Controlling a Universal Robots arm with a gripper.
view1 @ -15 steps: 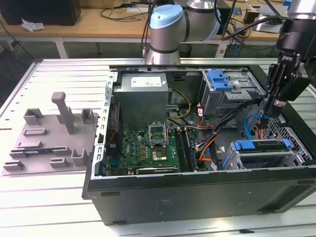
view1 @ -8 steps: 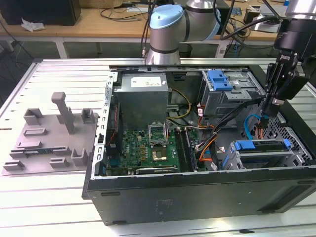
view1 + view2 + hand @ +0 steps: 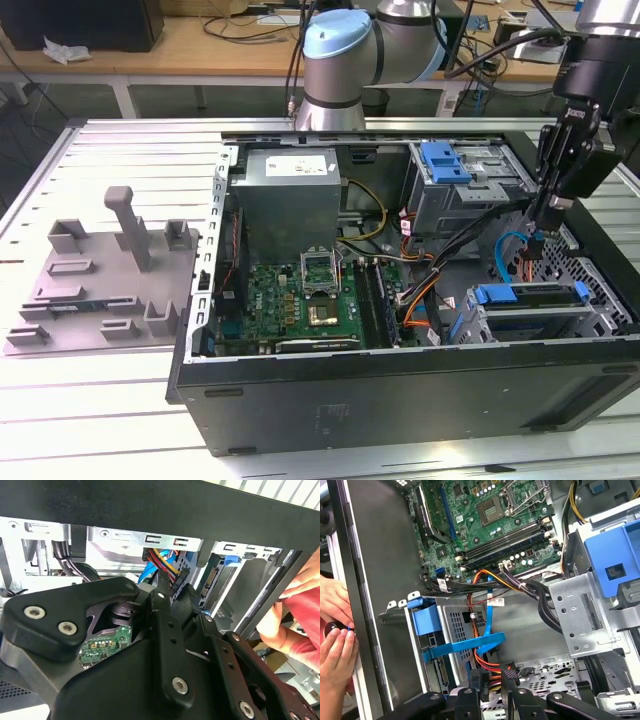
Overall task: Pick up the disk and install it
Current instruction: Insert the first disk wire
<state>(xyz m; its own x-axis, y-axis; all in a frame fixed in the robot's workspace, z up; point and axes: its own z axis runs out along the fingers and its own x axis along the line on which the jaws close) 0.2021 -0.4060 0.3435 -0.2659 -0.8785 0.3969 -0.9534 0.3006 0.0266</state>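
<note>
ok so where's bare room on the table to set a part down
Bare table slats lie on the exterior view's left, both nearer than the grey fixture and beyond it. Inside the computer case it is crowded: cables fill the gap between motherboard and drive cages, and the claw hangs between the cages.

Arm [image 3: 330,95]: silver-grey joint housings, light-blue end cap [image 3: 335,40] at 12 o'clock in the exterior view. Black cables [image 3: 490,50] feed the black wrist head [image 3: 590,70] at 2 o'clock. Second wrist view: black link plates [image 3: 50,625], silver socket screws [image 3: 34,612].
</note>
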